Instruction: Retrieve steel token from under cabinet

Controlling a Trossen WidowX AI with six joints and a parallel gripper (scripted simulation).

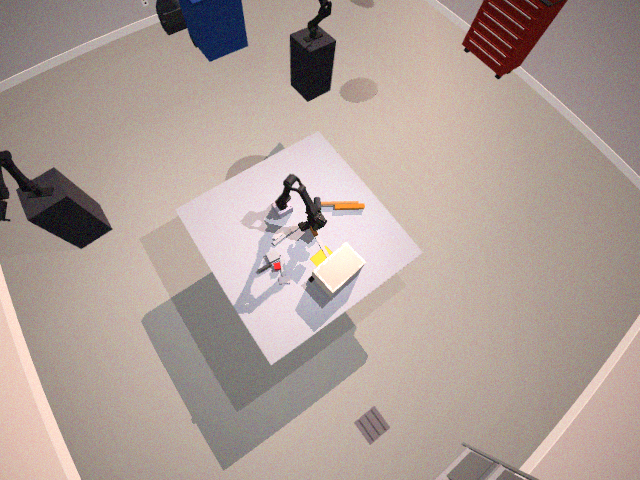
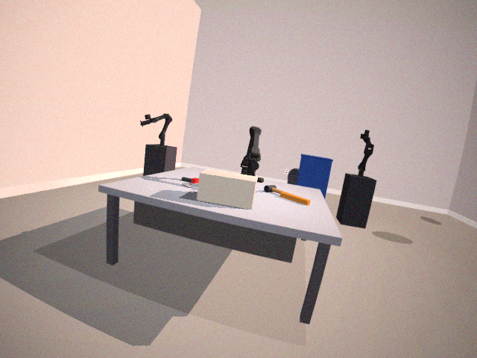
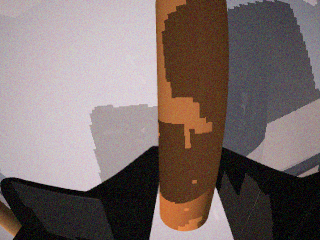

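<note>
The cream cabinet (image 1: 338, 267) (image 2: 226, 189) stands on the table (image 1: 382, 242) (image 2: 285, 215). The yellow marked area (image 1: 318, 257) lies in front of it, partly covered from view by the cabinet. My gripper (image 1: 313, 228) (image 3: 189, 172) is shut on an orange-brown round handle (image 3: 192, 60), which runs between both fingers in the wrist view. In the top view a thin rod runs from this handle across the marked area toward the cabinet's front; I cannot tell whether its tip is under the cabinet. The gripper is hidden behind the cabinet in the exterior view. The steel token is not visible in any view.
A hammer with an orange handle (image 1: 348, 205) (image 2: 294, 198) lies to one side. A red-and-dark tool (image 1: 277, 266) (image 2: 194, 180) lies on the other side. A pale bar (image 1: 279, 239) lies near the arm. A small black object (image 1: 311, 279) sits beside the cabinet's corner.
</note>
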